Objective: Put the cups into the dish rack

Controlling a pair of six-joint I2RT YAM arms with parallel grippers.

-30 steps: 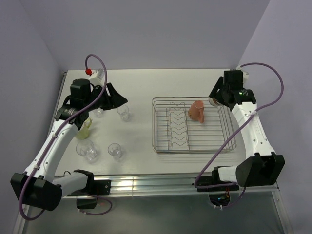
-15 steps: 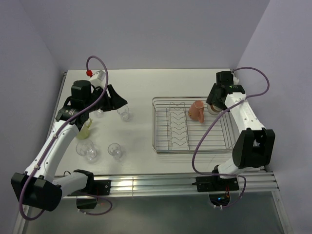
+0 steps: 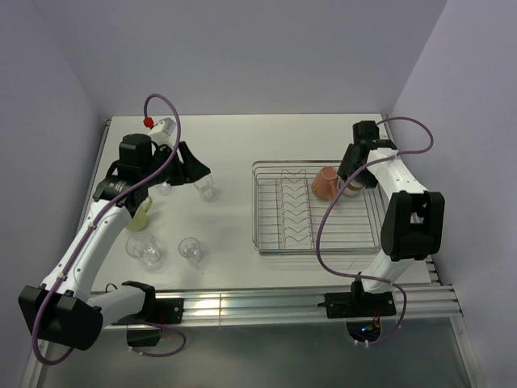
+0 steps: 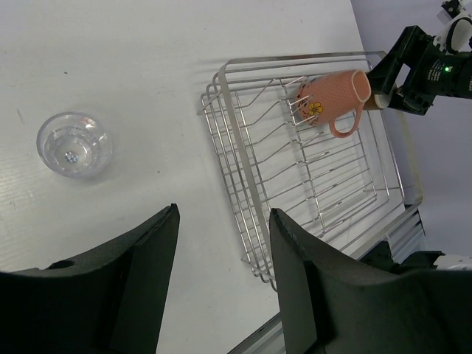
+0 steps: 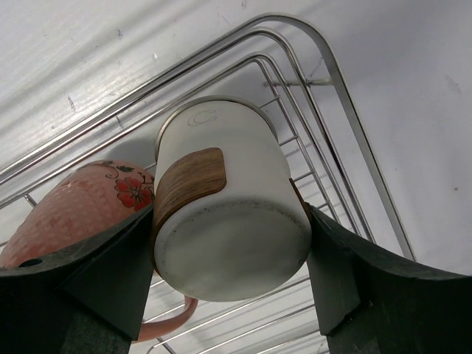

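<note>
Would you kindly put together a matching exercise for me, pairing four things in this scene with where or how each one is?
Things:
1. pink mug
2. white cup with a brown band
3. yellow-green mug
4. left gripper

Places or states:
A. open, holding nothing
B. standing upside down in the dish rack
C. on the table, left of the rack
D. clamped in the right gripper

Pairs: 1-B, 2-D, 3-C, 4-A

Cup (image 5: 221,184) right of mug (image 3: 326,183) in rack (image 3: 355,226); tumblers (image 3: 191,250) left.
</note>
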